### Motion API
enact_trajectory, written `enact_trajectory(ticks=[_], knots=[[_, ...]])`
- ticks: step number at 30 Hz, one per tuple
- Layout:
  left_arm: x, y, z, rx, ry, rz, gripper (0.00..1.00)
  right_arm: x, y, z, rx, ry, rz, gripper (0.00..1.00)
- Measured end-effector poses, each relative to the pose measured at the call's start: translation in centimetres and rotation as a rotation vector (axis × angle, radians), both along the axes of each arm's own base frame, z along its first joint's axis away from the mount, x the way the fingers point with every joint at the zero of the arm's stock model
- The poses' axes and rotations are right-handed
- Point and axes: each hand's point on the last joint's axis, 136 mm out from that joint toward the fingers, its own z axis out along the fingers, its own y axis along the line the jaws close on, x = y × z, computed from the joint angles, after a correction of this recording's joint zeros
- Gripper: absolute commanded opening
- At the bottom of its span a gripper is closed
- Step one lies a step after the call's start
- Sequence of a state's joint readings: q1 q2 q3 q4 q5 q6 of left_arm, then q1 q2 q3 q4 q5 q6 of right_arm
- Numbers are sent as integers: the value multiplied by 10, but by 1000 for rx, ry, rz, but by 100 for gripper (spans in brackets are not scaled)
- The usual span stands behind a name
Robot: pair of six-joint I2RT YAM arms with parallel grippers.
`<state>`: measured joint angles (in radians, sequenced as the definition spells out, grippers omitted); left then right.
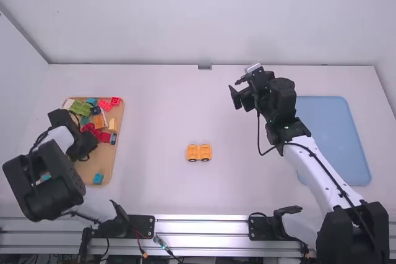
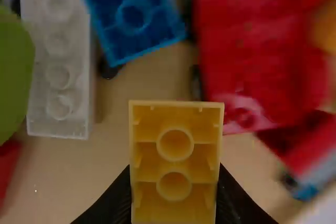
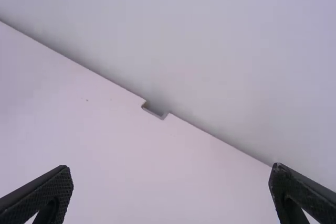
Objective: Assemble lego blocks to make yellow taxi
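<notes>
- Pale worktop (image 1: 154, 183) is stretching beneath our arms, and a plain wall (image 1: 204, 17) is rising beyond it.
- With the left pincer (image 2: 174, 192) we are pinching a yellow block (image 2: 174, 120) by its two long sides, its hollow underside facing the wrist camera.
- Below that pincer we are seeing the wooden tray (image 1: 106, 166), where a white brick (image 2: 58, 59), a blue brick (image 2: 152, 40) and red bricks (image 2: 252, 51) are lying near the held piece.
- Our right pincer (image 3: 171, 182) is holding nothing, its fingers spread wide; the blue mat (image 1: 328, 140) is lying to its right.
- Between the pincers, well apart from both and nearer our bases than the right one, the wheeled yellow body (image 1: 199, 153) is resting on the worktop.
- We are judging the pieces light, stiff and rather slick, so we are favouring a square, moderate grip low on flat sides, leaving studs and underside free.
- We are expecting the body to roll when pressed, so we are wanting the right pincer steadying its sides, clear of the wheels.
</notes>
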<state>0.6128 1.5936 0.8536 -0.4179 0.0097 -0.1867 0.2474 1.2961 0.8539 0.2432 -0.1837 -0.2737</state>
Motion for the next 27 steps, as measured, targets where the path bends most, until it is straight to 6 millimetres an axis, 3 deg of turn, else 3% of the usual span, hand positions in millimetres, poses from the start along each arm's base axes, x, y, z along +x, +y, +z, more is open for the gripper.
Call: enact_trajectory(ticks=[1,2,3,5,6,7,9,10,12,13,16,20,27], knots=[[4,-2,6,9,-21,-14,12,2,2,-1,12,1,0,99],[18,-10,32,41,-107,-70,15,6,4,-4,30,11,0,99],[23,-13,39,49,-132,-88,16,8,5,-7,41,19,4,99],[50,-40,82,88,-295,-226,17,14,12,-21,87,78,41,99],[55,-46,91,93,-328,-257,18,15,15,-25,100,95,58,99],[70,-71,114,99,-424,-362,21,18,20,-32,129,132,97,99],[87,-113,143,86,-550,-528,22,24,32,-40,187,190,191,99],[91,-124,149,78,-580,-573,22,25,37,-42,206,205,228,99],[102,-171,166,33,-682,-752,23,26,52,-42,270,249,365,99],[104,-180,168,24,-700,-786,24,25,55,-42,285,259,397,99],[111,-241,183,-56,-833,-1029,22,15,75,-35,365,299,608,99],[116,-300,190,-177,-979,-1271,21,-4,91,-24,443,335,843,100],[122,-364,179,-409,-1183,-1512,18,-28,100,-10,509,360,1073,96]])
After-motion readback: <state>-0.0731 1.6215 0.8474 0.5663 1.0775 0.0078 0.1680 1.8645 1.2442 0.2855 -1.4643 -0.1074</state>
